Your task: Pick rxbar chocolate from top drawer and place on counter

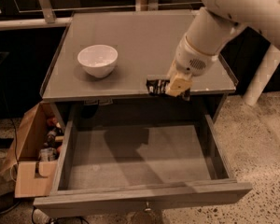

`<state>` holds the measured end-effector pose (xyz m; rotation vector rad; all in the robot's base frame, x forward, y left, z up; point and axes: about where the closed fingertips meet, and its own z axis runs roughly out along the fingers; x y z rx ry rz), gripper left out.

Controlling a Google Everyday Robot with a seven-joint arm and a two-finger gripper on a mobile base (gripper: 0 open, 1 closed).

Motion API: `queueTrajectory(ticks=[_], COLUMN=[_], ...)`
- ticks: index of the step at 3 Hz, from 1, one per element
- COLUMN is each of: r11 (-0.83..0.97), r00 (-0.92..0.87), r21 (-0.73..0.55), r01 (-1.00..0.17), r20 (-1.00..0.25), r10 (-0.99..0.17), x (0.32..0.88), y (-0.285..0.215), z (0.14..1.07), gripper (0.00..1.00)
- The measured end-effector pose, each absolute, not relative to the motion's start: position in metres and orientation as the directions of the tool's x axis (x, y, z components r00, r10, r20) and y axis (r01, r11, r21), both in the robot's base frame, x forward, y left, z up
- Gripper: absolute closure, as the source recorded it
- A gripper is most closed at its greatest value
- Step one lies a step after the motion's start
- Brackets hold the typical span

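My gripper (173, 88) is shut on the rxbar chocolate (156, 86), a small black wrapper bar, and holds it at the front edge of the counter (144, 36), right of centre. The bar sticks out to the left of the tan fingers (178, 84). The top drawer (130, 160) stands pulled out below, with a bare grey bottom. My white arm comes in from the upper right.
A white bowl (97, 60) stands on the left part of the counter. An open cardboard box (35, 146) with bottles sits on the floor left of the drawer. A white post (261, 73) stands at the right. Speckled floor lies to the right.
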<state>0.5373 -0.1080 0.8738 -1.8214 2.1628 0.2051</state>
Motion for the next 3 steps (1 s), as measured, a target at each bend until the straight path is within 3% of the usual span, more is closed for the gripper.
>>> queueTrajectory(ticks=[3], r11=[0.186], r00=[-0.148], r21=[-0.135], r01=[-0.973], r20=[-0.254], r10=[-0.956], x=[0.663], y=[-0.115], z=[0.878], gripper=[1.00])
